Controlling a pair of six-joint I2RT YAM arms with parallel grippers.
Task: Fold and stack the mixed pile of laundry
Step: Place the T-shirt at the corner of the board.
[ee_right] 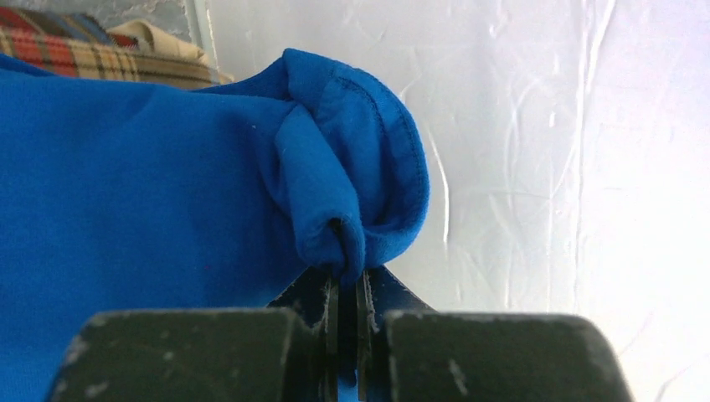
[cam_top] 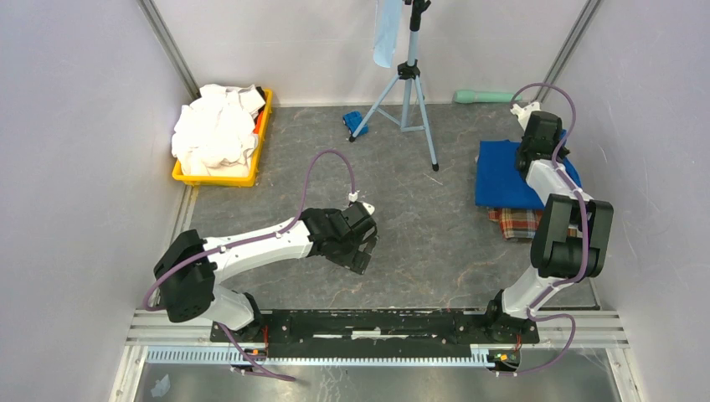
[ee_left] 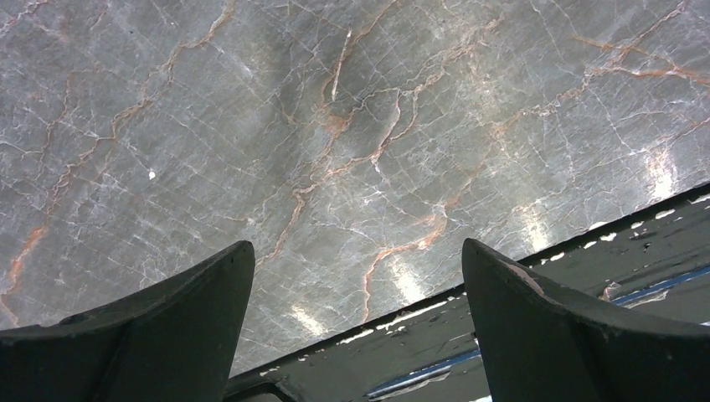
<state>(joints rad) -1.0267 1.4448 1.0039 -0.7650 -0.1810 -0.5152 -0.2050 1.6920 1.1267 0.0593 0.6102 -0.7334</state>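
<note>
Hem of the blue T-shirt [ee_right: 126, 209] sits pinched in my right end effector [ee_right: 347, 272], cloth spreading frame-left over the plaid cloth [ee_right: 84, 54]; my left end effector [ee_left: 356, 251] gapes open, well apart.

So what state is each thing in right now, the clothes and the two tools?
blue T-shirt: folded, lying on the plaid cloth
plaid cloth: partly covered by the shirt
white shirts: crumpled heap in the yellow tray
pale-blue cloth: hanging by the tripod
left tool: open, empty
right tool: shut on the blue T-shirt's edge
</note>
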